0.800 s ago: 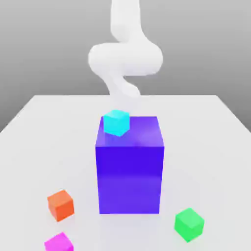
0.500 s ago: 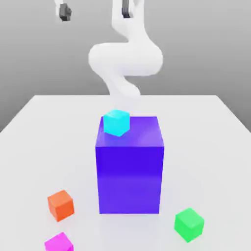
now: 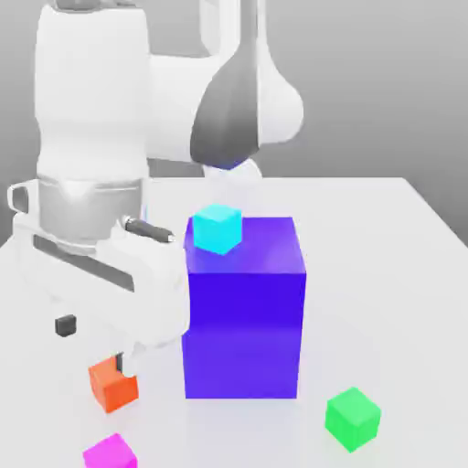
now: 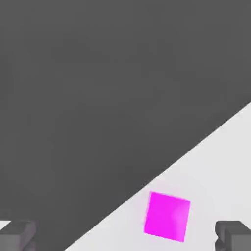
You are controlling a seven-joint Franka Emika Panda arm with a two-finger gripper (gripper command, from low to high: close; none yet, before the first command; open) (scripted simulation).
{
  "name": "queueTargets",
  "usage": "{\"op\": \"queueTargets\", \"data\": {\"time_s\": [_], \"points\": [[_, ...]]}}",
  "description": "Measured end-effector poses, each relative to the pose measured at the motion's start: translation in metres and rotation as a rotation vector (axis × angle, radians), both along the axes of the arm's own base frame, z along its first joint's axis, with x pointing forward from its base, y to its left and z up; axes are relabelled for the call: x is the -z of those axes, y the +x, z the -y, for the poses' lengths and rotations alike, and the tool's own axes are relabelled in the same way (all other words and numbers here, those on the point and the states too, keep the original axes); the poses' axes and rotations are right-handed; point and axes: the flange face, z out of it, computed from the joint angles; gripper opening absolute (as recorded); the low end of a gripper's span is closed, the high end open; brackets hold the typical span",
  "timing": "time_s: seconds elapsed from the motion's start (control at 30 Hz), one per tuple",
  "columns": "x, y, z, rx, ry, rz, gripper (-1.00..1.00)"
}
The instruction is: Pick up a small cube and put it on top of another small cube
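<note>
I hold the end effector (image 4: 125,234) spread wide and empty above the small magenta cube (image 4: 167,216), which sits near the surface (image 3: 402,302) edge, to straddle it for pickup.

Arm descends into frame
The white robot arm's hand (image 3: 101,265) now fills the exterior view's left, partly covering the orange cube (image 3: 114,388).

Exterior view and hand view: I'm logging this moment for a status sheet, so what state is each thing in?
gripper: open, empty, above the table.
magenta cube: on the table, not grasped.
orange cube: on the table, partly behind the hand.
green cube: on the table, untouched.
cyan cube: atop the blue block.
</note>
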Motion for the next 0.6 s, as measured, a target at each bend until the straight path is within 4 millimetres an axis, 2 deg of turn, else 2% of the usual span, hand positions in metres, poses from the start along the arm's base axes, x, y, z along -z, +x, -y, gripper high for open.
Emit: {"op": "queueTargets", "data": {"time_s": [0.17, 0.3, 0.33, 0.5, 0.53, 0.6], "points": [[0.089, -0.013, 0.016, 0.123, 0.059, -0.103, 0.0], [0.149, -0.015, 0.019, 0.142, 0.068, -0.118, 0.0], [0.159, -0.016, 0.019, 0.143, 0.068, -0.118, -1.0], [0.158, -0.016, 0.019, 0.143, 0.068, -0.117, -1.0], [0.163, -0.016, 0.018, 0.143, 0.067, -0.117, -1.0], [0.149, -0.015, 0.019, 0.143, 0.068, -0.117, -1.0]]}}
